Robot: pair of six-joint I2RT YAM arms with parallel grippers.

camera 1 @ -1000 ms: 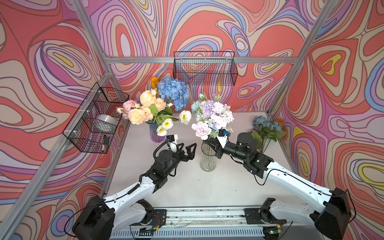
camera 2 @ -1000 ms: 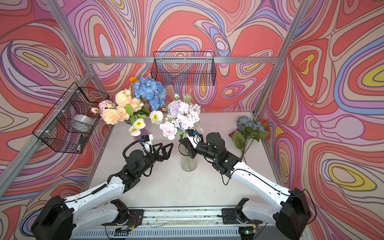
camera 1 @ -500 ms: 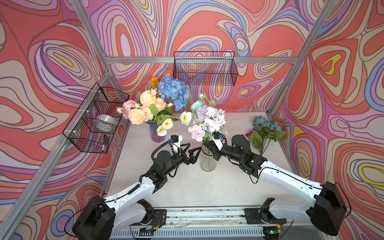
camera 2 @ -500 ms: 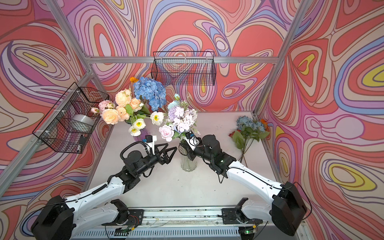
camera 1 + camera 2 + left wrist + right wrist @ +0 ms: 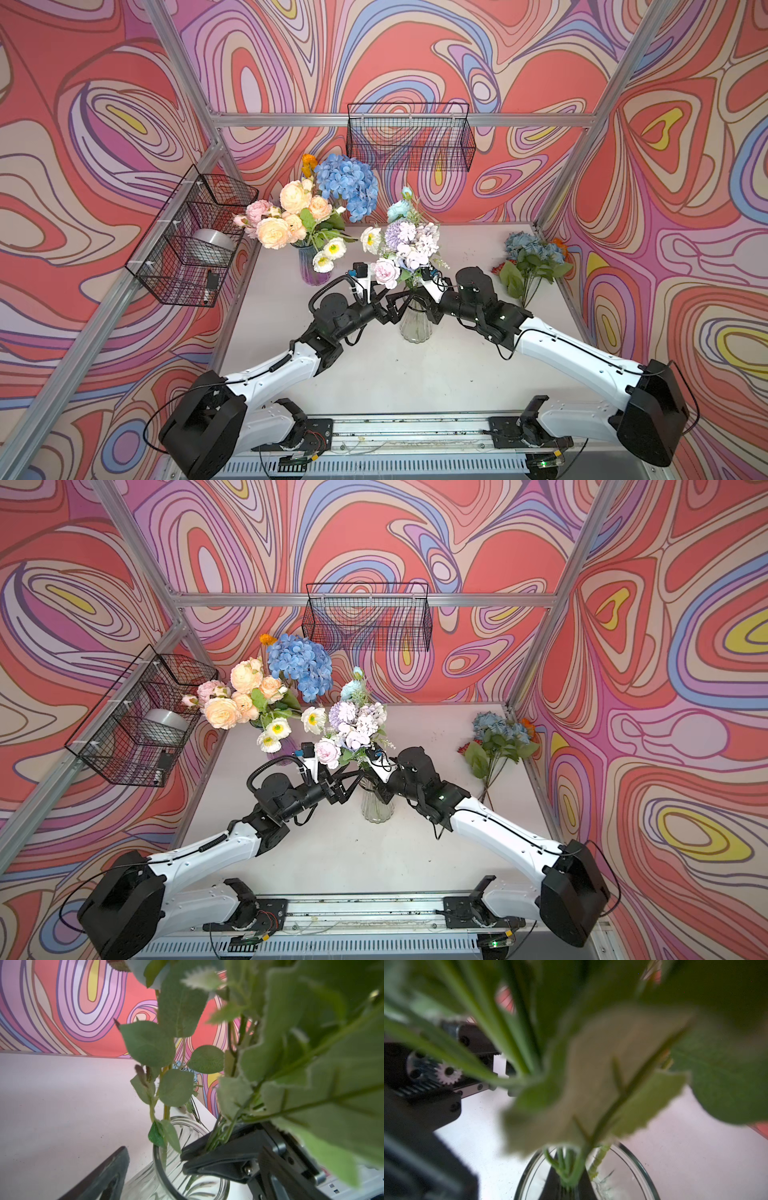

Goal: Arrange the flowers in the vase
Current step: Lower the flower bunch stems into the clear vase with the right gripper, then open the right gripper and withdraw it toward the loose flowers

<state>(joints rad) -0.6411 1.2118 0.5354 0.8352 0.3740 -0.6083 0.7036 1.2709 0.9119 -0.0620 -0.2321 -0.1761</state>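
A clear ribbed glass vase (image 5: 414, 326) (image 5: 376, 808) stands mid-table. My right gripper (image 5: 419, 296) (image 5: 371, 776) is shut on the green stems of a lilac-pink pastel bunch (image 5: 409, 245) (image 5: 357, 727), which it holds upright over the vase mouth. In the right wrist view, the gripper (image 5: 567, 1187) pinches the stems (image 5: 577, 1167) just above the glass rim (image 5: 644, 1169). My left gripper (image 5: 398, 305) (image 5: 352, 783) stands open at the vase's left rim, touching nothing. One of its fingers (image 5: 108, 1172) shows beside the vase (image 5: 160, 1169).
A purple vase (image 5: 312, 272) at the back left holds peach roses, a blue hydrangea (image 5: 347, 183) and white poppies. Blue flowers (image 5: 532, 253) and a red bloom (image 5: 498, 266) lie at the back right. Wire baskets (image 5: 409, 137) (image 5: 191, 241) hang on the walls.
My right gripper has carried the pastel bunch down until its stems are over the vase mouth. My left gripper has moved right up to the vase, still open.
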